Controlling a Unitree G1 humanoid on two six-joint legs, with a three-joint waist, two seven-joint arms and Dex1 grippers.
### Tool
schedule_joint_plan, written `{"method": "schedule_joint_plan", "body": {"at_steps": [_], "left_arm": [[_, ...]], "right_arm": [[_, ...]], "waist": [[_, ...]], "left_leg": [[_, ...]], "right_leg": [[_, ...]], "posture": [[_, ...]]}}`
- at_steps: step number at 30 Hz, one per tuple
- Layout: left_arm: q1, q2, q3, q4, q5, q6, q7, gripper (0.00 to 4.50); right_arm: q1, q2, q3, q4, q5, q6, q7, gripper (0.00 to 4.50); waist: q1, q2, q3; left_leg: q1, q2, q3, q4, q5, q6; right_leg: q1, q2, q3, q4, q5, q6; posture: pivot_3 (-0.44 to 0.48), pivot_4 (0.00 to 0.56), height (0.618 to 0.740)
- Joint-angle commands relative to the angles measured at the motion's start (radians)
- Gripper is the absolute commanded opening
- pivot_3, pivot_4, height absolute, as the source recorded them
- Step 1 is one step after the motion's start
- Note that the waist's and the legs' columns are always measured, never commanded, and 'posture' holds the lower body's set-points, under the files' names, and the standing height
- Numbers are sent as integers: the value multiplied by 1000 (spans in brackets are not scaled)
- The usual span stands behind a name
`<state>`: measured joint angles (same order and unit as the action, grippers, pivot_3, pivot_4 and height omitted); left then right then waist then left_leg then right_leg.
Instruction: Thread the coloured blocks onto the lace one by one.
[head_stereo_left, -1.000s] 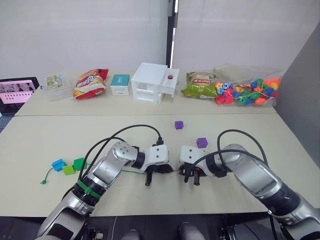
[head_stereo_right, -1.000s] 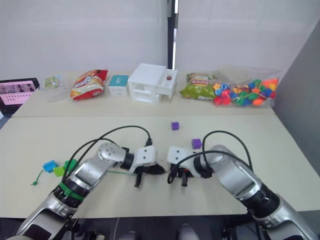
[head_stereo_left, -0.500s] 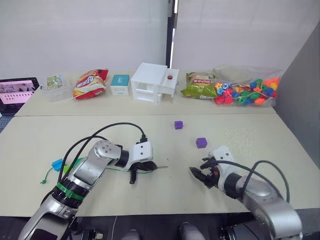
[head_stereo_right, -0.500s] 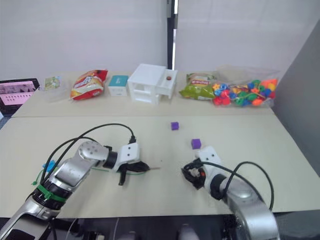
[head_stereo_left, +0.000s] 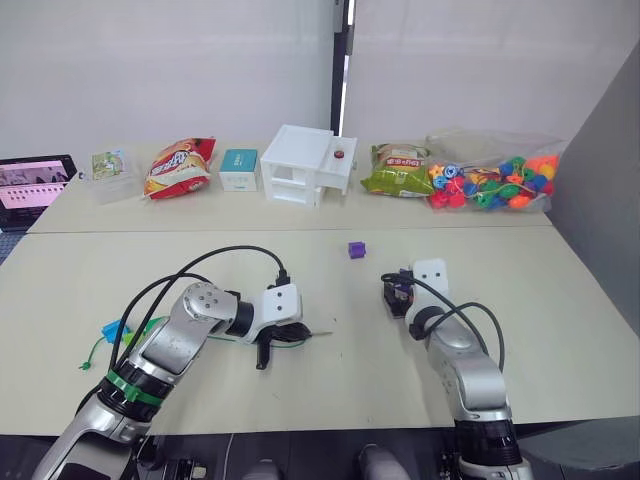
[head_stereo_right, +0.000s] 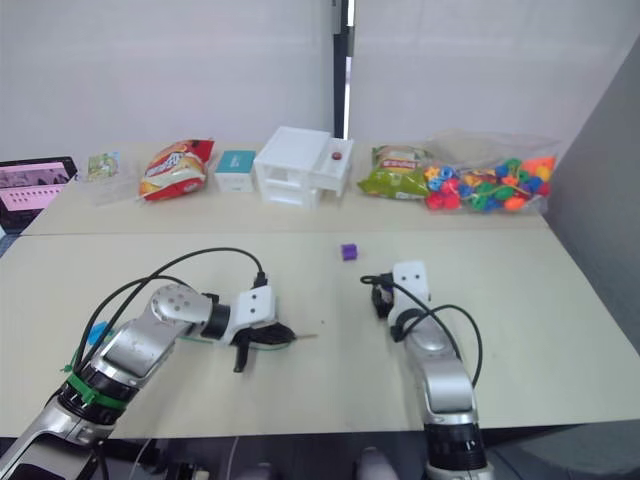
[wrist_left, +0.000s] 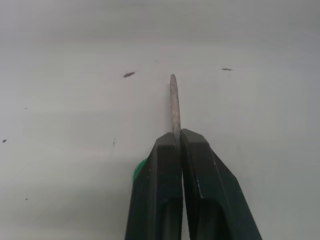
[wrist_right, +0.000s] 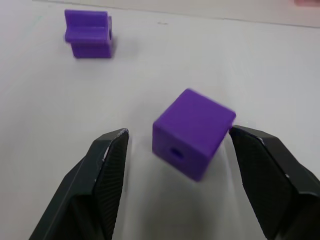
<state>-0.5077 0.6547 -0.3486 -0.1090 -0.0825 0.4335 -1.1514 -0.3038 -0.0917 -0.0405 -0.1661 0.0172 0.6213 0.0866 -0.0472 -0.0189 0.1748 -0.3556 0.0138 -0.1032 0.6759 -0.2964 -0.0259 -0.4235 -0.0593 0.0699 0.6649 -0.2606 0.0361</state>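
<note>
Purple block (wrist_right: 194, 132) sits on the table (head_stereo_left: 560, 330) between the spread fingers of the right gripper (wrist_right: 192, 190), one finger (wrist_right: 107, 165) well off its one side, the other finger (wrist_right: 272, 165) close against its opposite corner; nothing is clamped yet. A second purple block (wrist_right: 89, 34) lies farther off on the table (it is the one nearer the back in the head views (head_stereo_left: 356, 249)).

The lace (head_stereo_left: 290, 340) is pinched at its stiff pale tip (wrist_left: 174, 102) by the left gripper (wrist_left: 176, 145), whose fingers are closed tight on it, the tip sticking out forward just above the table. The green cord trails back toward the robot's left, where the knot end (head_stereo_left: 88, 363) lies near the blue and green blocks (head_stereo_left: 118, 329).

A second ago both grippers met close together at the middle of the table; since then the right arm has swung away, passed low toward the front edge, and now reaches forward to the nearer purple block, while the left arm has drawn back a little with the tip in its grip. That reads as the start of the next threading: the lace is ready, and the right gripper is set to close on a block. The blue and green blocks are on the lace so far.
</note>
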Motion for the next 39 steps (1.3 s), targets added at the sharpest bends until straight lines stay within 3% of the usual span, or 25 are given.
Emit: {"method": "schedule_joint_plan", "body": {"at_steps": [1, 3, 11, 15, 20, 35, 37, 39], "left_arm": [[0, 9, 30, -35, -14, 7, 11, 0], [-1, 9, 30, -32, -13, 6, 13, 0], [-5, 2, 26, -15, -10, -7, 10, 0], [-2, 4, 25, -15, -10, -12, 7, 0], [-9, 15, 29, 11, -7, -33, -5, 0], [-4, 25, 37, -7, -12, -25, -10, 0], [-1, 28, 39, -11, -13, -22, -8, 0], [2, 30, 40, -15, -15, -19, -7, 0]], "right_arm": [[7, 29, -10, -20, 27, -64, -9, 2264], [16, 40, -1, -29, 29, -81, -5, 1634], [25, 36, -1, -71, 28, -110, 7, 1634], [127, 30, 62, -253, 50, -24, 50, 1633], [373, -79, 274, -570, 96, 165, 138, 1633], [403, -89, 310, -435, 58, 97, 97, 1631], [414, -97, 306, -442, 64, 93, 107, 2689], [421, -109, 295, -459, 80, 85, 129, 3369]], "waist": [[0, 0, 0], [0, 0, 0], [0, 0, 0], [1, 0, 0], [2, 0, 0], [1, 0, 0], [2, 0, 0], [2, 0, 0]], "left_leg": [[0, 0, 0, 0, 0, 0], [-1, 0, 0, 1, 0, 0], [0, 0, 0, 1, 0, 0], [0, 0, 0, 0, 0, 0], [-1, 0, 0, 0, 0, 0], [1, 0, 0, 2, 0, 0], [1, 0, 0, 2, 0, 0], [1, 0, 0, 2, 0, 0]], "right_leg": [[0, 0, 0, 0, 0, 0], [0, 0, 0, 0, 0, 0], [0, 0, 0, 0, 0, 0], [0, 0, 0, 0, 0, 0], [0, 0, -1, 0, 0, 0], [2, 0, 0, -1, 0, 1], [2, 0, 0, -1, 0, 1], [2, 0, 0, -1, 0, 1]], "posture": [[0, 150, 740], [0, 150, 740], [0, 150, 740], [0, 150, 740], [0, 150, 740], [0, 150, 740], [0, 150, 740], [0, 150, 740]]}}
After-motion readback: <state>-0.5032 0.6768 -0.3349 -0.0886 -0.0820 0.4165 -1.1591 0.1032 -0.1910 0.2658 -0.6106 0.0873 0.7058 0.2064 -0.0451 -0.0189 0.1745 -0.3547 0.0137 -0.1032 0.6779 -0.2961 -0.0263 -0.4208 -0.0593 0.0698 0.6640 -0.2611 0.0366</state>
